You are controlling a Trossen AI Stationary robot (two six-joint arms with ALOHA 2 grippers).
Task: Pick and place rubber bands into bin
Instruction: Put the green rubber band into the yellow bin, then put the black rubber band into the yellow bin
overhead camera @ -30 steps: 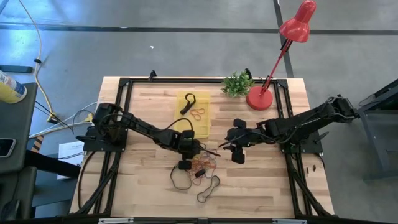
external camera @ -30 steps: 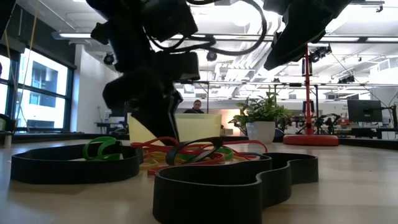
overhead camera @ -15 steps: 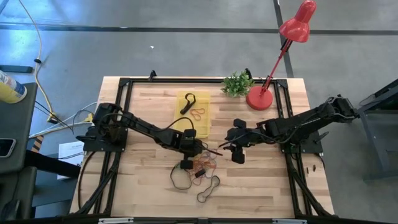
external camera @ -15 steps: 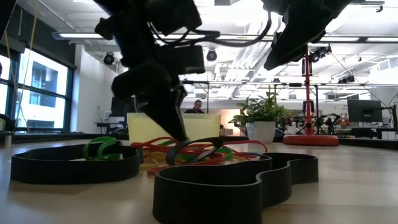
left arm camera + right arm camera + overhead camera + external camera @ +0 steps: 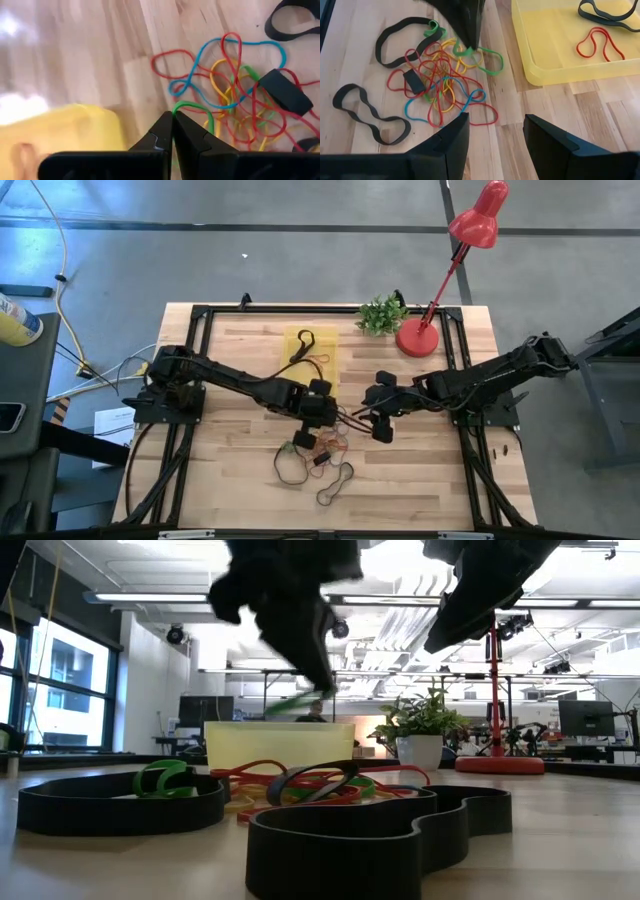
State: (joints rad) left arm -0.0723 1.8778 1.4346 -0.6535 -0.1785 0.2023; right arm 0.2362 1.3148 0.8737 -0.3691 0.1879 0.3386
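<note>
Left gripper (image 5: 172, 120) pinches a thin green rubber band (image 5: 482, 52) just beside the yellow bin (image 5: 555, 45), light and floppy, best nipped on one strand, while the right gripper (image 5: 492, 135) hangs spread nearby.

Bin (image 5: 300, 370) open above — left arm (image 5: 240, 385) beside.
</note>
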